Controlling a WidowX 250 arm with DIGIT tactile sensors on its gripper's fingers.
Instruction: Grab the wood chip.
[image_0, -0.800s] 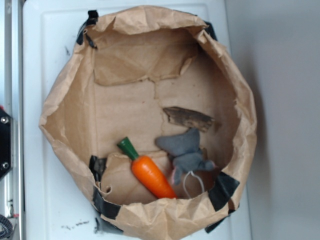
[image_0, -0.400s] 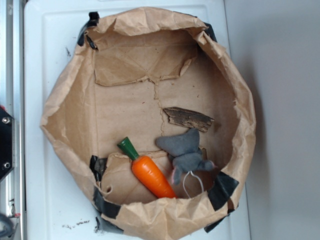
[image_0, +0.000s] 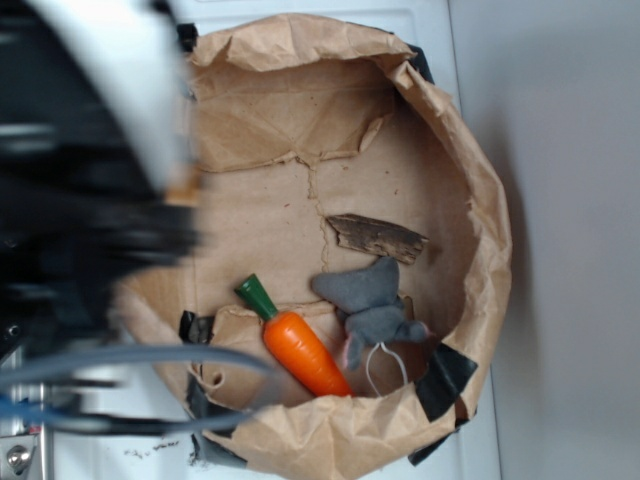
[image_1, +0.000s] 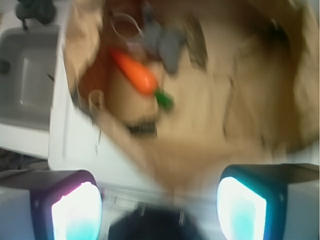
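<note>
White table (image_0: 470, 440): plain moulded surface carrying everything else; no writing readable on it.

Robot arm (image_0: 90, 180): large blurred black and white mass filling the left of the exterior view, with grey and blue cables trailing across the lower left. No brand or label can be read through the blur.

Paper bag (image_0: 480, 180): tan, torn open and rolled down into a shallow round basin, patched at the rim with strips of black tape (image_0: 445, 380). Torn flaps lie flat on its floor. No print visible.

Gripper (image_1: 159, 202): seen from the wrist view only as two pads (image_1: 75, 210) at the bottom edge, well apart, with nothing between them; the jaws are spread and empty. It hangs over the bag's left rim.

Toy carrot (image_0: 300, 345): orange body, green stem end pointing to upper left; lies on the bag floor at lower centre, just beside the mouse.

Toy mouse (image_0: 370, 300): grey cloth, with a thin white cord looped below it; lies at lower right of the bag floor.

Wood chip (image_0: 375, 237): flat, dark brown, jagged at the edges; lies lengthwise on the bag floor right of centre, just above the mouse, untouched. In the wrist view it is only a dark smear (image_1: 199, 45) beside the grey toy.
</note>
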